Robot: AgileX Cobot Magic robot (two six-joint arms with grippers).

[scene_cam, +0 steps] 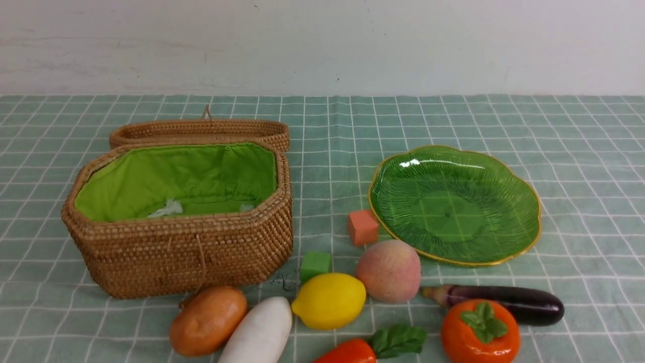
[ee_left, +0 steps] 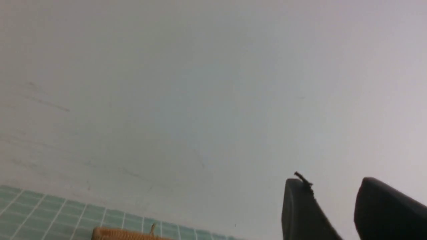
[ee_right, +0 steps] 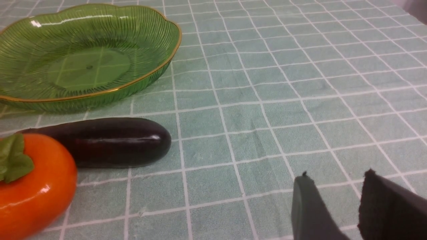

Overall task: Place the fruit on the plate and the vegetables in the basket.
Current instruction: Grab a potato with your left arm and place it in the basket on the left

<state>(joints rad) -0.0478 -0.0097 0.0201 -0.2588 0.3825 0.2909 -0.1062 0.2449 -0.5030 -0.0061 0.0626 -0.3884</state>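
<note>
Front view: basket, lid lying open behind so its mouth is free, green lining holding no toy, only white fluff; plate bare. Along the table's near edge, probably for easy reach, all unsorted: lemon, peach, persimmon, brown-orange oval, radish, carrot, eggplant; orange cube and green cube among them. Left wrist view: left tool aimed at the wall, narrowly parted, holding nothing. Right wrist view: right tool low over bare cloth, apart from the eggplant, narrowly parted, empty.

orange cube, green cube, checked cloth
</note>
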